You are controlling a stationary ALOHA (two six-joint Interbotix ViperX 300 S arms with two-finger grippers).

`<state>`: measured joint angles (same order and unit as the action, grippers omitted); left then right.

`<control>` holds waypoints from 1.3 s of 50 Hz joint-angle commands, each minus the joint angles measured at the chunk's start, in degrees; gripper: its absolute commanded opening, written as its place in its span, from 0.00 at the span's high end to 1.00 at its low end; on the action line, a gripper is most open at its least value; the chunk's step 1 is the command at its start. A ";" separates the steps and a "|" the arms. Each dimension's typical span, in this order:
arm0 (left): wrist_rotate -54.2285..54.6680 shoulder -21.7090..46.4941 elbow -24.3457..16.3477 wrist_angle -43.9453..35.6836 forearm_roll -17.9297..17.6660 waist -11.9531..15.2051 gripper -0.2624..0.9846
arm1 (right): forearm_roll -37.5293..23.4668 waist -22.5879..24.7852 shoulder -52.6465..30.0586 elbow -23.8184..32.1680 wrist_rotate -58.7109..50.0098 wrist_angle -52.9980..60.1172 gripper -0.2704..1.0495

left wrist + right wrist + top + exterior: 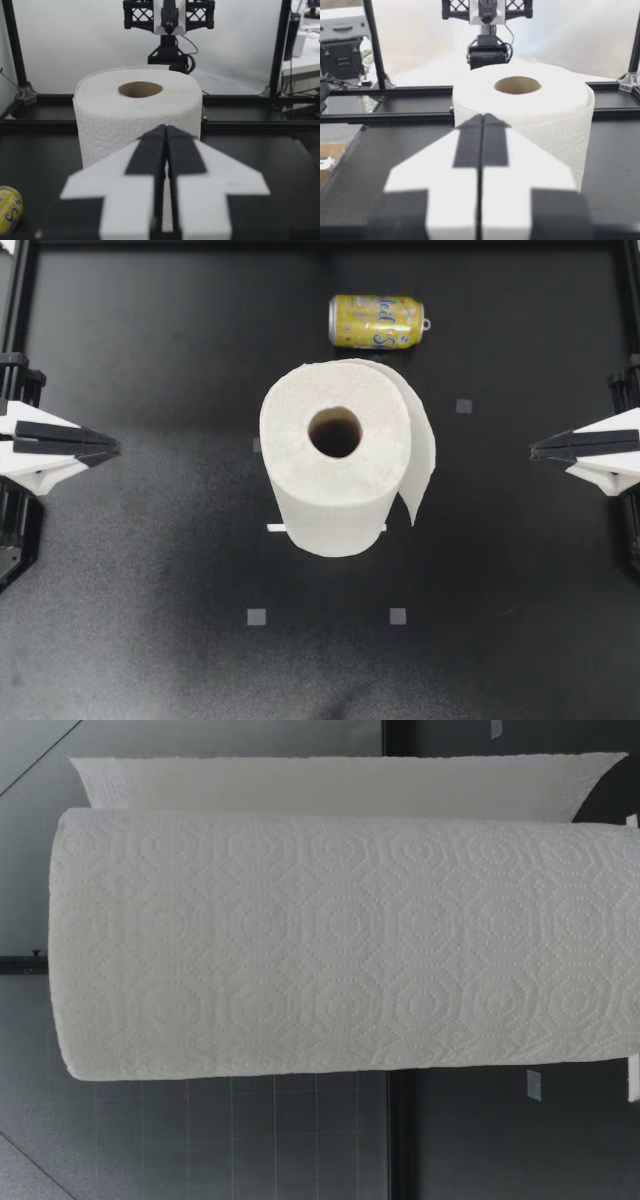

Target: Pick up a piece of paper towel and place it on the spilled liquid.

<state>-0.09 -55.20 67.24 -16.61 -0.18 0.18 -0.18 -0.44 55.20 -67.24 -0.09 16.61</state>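
My left hand (117, 447) sits at one edge of the tabletop (150, 580) and my right hand (534, 450) at the opposite edge. Each lies level with its fingers pressed together on nothing, and the two tips point at each other across the middle. Straight ahead of both hands, between them and well apart from each, the paper towel roll (335, 455) stands upright on its end with its cardboard core open to the top. A loose sheet (420, 465) peels off the roll on the side facing my right hand and hangs down toward the tabletop. Ahead of my left hand and off to its left, a yellow can (377, 321) lies on its side near the roll, not touching it. In the left wrist view only a sliver of the can shows beside the hand, the rest being cut off. A few small pale tape marks (257, 617) dot the tabletop around the roll. In each wrist view the roll blocks the line to the other arm, whose hand shows only above it. In the low view the roll fills over half the picture and hides whatever lies beyond it. The dark tabletop is hard to read.
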 commanded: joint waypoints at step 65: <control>-0.88 37.00 -29.36 7.65 -0.09 5.54 0.72 | -57.22 36.91 -22.94 25.84 -65.13 -96.86 0.83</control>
<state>-0.79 -18.02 40.08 -9.67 -0.70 5.45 -54.32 33.40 33.40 -42.71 -61.00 -78.66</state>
